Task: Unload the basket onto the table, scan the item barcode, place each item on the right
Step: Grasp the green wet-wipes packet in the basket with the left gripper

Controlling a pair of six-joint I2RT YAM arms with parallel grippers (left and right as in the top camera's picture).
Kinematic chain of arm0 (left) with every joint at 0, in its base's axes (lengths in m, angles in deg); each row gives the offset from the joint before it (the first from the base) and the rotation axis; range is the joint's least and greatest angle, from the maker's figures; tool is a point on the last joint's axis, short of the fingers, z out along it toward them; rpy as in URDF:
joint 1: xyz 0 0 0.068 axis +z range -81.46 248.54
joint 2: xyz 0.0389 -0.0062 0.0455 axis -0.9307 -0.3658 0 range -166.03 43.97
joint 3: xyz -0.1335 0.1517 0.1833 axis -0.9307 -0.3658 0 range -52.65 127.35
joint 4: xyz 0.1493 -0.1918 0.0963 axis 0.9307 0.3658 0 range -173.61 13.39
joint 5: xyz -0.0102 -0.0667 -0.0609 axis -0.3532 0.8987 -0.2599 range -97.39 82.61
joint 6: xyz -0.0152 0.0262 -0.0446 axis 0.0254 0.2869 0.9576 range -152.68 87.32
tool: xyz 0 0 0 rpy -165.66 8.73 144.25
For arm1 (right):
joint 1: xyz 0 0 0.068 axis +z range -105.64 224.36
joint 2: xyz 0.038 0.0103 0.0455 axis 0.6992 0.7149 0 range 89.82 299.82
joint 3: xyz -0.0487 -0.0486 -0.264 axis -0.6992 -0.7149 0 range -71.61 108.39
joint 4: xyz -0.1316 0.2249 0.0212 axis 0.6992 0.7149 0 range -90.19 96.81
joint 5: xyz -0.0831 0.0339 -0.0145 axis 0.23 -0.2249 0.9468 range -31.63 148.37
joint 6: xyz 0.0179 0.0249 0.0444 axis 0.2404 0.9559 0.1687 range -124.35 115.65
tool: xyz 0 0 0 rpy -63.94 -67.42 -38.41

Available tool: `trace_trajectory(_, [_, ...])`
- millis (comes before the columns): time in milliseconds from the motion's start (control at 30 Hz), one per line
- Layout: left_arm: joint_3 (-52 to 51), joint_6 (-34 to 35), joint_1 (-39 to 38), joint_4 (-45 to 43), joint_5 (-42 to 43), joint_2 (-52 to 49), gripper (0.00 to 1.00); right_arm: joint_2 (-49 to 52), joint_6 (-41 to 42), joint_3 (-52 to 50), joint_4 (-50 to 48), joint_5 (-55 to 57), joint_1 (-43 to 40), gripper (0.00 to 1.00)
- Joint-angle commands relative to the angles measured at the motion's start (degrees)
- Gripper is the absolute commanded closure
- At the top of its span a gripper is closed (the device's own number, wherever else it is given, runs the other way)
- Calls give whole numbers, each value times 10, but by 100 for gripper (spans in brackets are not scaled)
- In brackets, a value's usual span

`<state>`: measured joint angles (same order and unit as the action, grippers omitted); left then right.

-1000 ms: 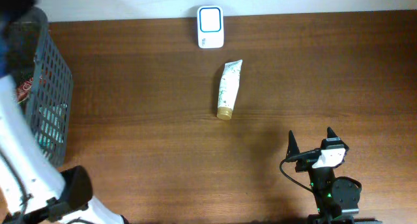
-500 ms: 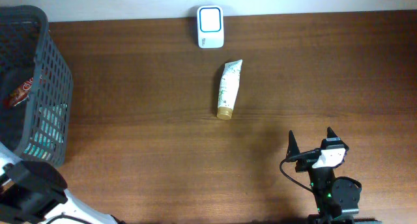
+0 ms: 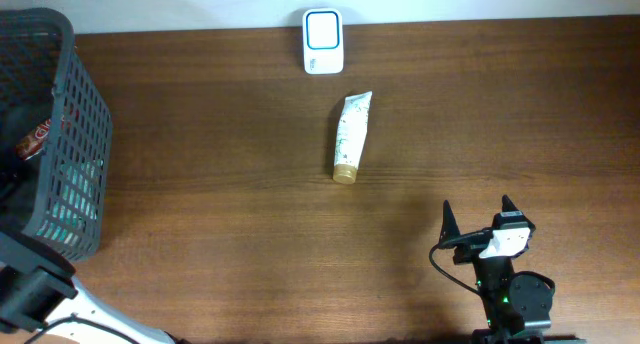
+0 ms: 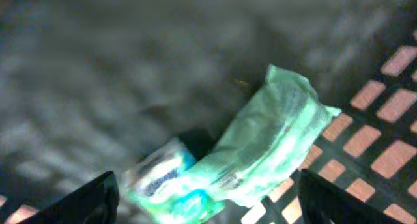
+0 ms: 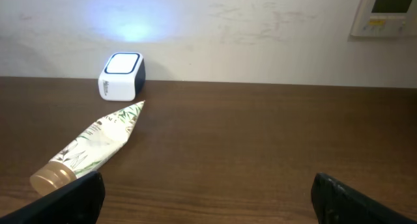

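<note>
Overhead, the tube (image 3: 351, 137) lies mid-table near the scanner (image 3: 323, 42), well apart from my right claw (image 3: 476, 204), spread wide. My left claw (image 4: 208, 185), also wide, hangs inside the basket (image 3: 85, 134) over a green packet (image 4: 273, 136).

Right hand (image 3: 477, 220) rests spread wide; left hand (image 4: 207, 196), blurred, seems spread wide too

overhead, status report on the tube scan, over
Left fingers open over green packet in basket. Right fingers open, empty, short of tube. Tube flat by scanner, untouched. Bare table between.
</note>
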<state>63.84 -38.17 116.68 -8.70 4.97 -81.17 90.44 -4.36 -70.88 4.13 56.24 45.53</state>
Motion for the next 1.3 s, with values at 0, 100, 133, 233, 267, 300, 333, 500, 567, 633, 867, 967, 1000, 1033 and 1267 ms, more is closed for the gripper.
trace_trajectory(0, [-3,-73,1,3,78,-33,14,-4,3,-4,2,7,0,2])
trace_trajectory(100, [-3,-86,0,5,78,-52,15,-4,3,-4,2,7,-1,2])
trace_trajectory(133, [-4,-95,0,8,80,-57,15,-4,3,-4,2,7,0,1])
trace_trajectory(233, [-19,-113,-2,6,80,-65,16,-4,3,-4,2,7,0,2])
trace_trajectory(267, [-24,-122,-2,6,80,-65,16,-4,3,-4,2,7,-1,1])
trace_trajectory(300, [-30,-124,-2,4,80,-65,16,-4,3,-4,2,7,0,1])
trace_trajectory(333, [-34,-124,-2,2,80,-65,16,-4,3,-4,2,7,0,1])
trace_trajectory(500, [-62,-153,-5,-10,96,-66,20,-4,3,-4,2,7,0,1])
trace_trajectory(567, [-79,-152,-6,-21,95,-66,20,-4,3,-4,2,7,0,1])
trace_trajectory(633, [-89,-152,-7,-31,95,-66,20,-4,3,-4,2,7,0,1])
trace_trajectory(867, [-108,-152,-6,-60,76,-66,47,-4,3,-4,2,7,0,1])
trace_trajectory(967, [-108,-151,-6,-66,76,-66,70,-4,3,-4,2,7,0,1])
trace_trajectory(1000, [-108,-147,-6,-68,76,-65,70,-4,3,-4,2,7,0,1])
trace_trajectory(1033, [-107,-147,-6,-69,76,-65,80,-4,3,-4,2,7,0,1])
trace_trajectory(1267, [-9,-7,-6,-50,80,-65,100,-4,3,-4,2,7,0,1])
